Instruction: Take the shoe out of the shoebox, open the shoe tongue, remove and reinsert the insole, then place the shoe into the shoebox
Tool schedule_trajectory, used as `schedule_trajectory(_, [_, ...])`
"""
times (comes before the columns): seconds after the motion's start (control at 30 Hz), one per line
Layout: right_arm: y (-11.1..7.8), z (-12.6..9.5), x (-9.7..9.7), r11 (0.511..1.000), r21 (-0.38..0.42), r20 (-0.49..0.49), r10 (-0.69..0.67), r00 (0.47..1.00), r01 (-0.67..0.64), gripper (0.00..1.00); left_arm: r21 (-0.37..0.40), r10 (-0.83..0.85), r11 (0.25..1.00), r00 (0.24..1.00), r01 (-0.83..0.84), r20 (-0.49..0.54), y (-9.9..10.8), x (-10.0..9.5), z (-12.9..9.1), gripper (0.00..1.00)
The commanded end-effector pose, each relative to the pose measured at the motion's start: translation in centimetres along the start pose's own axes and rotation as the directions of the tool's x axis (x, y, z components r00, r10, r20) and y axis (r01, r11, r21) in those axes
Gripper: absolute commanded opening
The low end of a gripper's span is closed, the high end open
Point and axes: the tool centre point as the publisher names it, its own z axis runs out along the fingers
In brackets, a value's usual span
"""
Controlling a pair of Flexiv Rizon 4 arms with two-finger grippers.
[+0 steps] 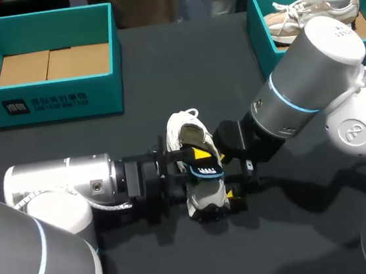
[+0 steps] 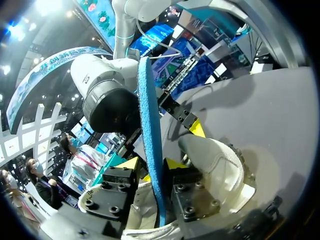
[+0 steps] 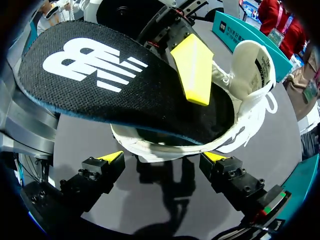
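on the dark table [image 1: 161,60], the white shoe [image 1: 192,132] is mid-table between my grippers, well apart from the teal shoebox [image 1: 53,104] at my left, my left gripper [image 2: 152,167] pinching the black insole [image 3: 125,95] jutting from it, my right gripper [image 3: 162,156] spread wide, gripping nothing.

The shoe [image 1: 189,133] is off-white; its insole [image 3: 150,100] is black on top with a white striped logo, and blue underneath. The shoebox [image 1: 53,99] is teal with a brown floor. The table [image 1: 280,232] is dark grey, and the right gripper [image 3: 164,156] has yellow tips.
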Motion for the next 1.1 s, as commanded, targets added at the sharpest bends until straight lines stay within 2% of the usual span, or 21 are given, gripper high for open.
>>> schedule_trajectory(0.03, [0.0, 0.1, 0.1, 1.0, 0.001, 0.002, 0.0, 1.0, 0.0, 1.0, 0.008, 0.005, 1.0, 1.0, -0.005, -0.001, -0.7, -0.1, -0.4, 0.31])
schedule_trajectory(0.23, [0.0, 0.1, 0.1, 1.0, 0.001, 0.002, 0.0, 1.0, 0.0, 1.0, 0.027, 0.012, 1.0, 1.0, -0.012, -0.003, -1.6, -0.1, -0.4, 0.3])
schedule_trajectory(0.37, [0.0, 0.1, 0.1, 1.0, 0.001, 0.002, 0.0, 1.0, 0.0, 1.0, 0.036, 0.022, 0.999, 1.0, -0.022, -0.005, -2.2, 0.3, -0.5, 0.24])
schedule_trajectory(0.43, [0.0, 0.1, 0.1, 1.0, 0.001, 0.002, 0.0, 1.0, 0.0, 1.0, 0.039, 0.031, 0.999, 1.0, -0.03, -0.005, -2.3, 0.4, -0.5, 0.13])
schedule_trajectory(0.47, [0.0, 0.1, 0.1, 1.0, 0.001, 0.002, 0.0, 1.0, 0.0, 1.0, 0.041, 0.037, 0.998, 0.999, -0.037, -0.003, -2.4, 0.4, -0.5, 0.0])
schedule_trajectory(0.73, [0.0, 0.1, 0.1, 1.0, 0.001, 0.002, 0.0, 1.0, 0.0, 1.0, 0.039, 0.093, 0.995, 0.996, -0.093, -0.008, -1.9, 1.3, -0.3, 0.0])
schedule_trajectory(1.1, [0.0, 0.1, 0.1, 1.0, 0.001, 0.002, 0.0, 1.0, 0.0, 1.0, -0.001, 0.131, 0.991, 0.991, -0.131, -0.003, 0.4, 1.2, 0.5, 0.0])
